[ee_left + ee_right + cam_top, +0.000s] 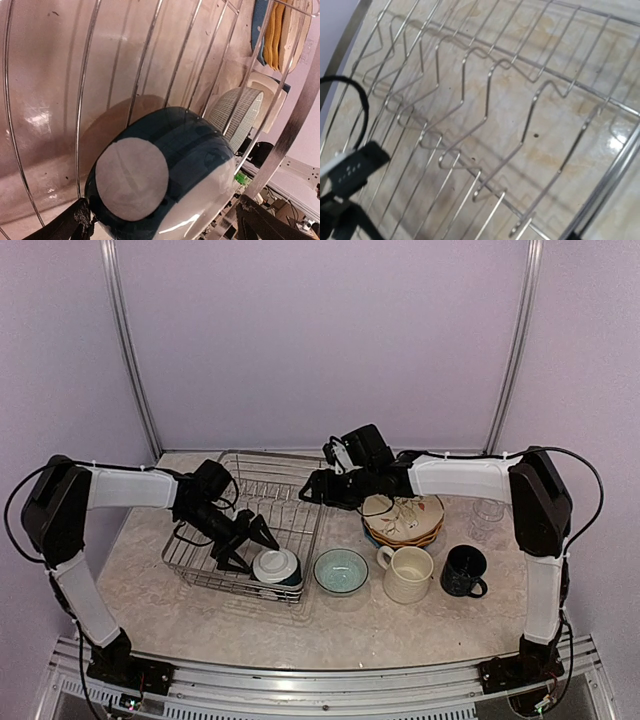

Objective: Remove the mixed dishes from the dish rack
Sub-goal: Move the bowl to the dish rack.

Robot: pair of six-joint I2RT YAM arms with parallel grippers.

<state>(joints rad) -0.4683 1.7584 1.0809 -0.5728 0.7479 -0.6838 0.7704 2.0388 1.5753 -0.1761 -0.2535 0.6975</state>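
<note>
At the five o'clock corner of the dish rack (258, 490), an upside-down dark bowl (277, 566) rests on the wire floor with its pale foot ring up, close against the low side wall. It looks like the only dish not yet taken out. The left gripper (250, 547) is spread wide, and the wrist view shows its fingers (67, 227) to either side of the bowl's rim end, one close to or just at the glaze and the other apart from it, so nothing is clamped yet. The step in hand seems to be grasping this bowl. The wall is rounded and glossy, so the pads should probably close low, near the rim rather than up by the foot, and squarely across the width so the bowl cannot squirt out. After that, a straight lift should clear the rack wall before any sideways travel. Just outside that wall, at three o'clock, a teal bowl (340, 571) sits on the bench (330, 630), with a cream mug (407, 575) and a navy mug (463, 571) beyond it and stacked plates (403, 518) at one o'clock, so a free spot must be chosen with care. The right gripper (312, 488) hangs over the rack's far right edge, and its jaws stand part open.
</note>
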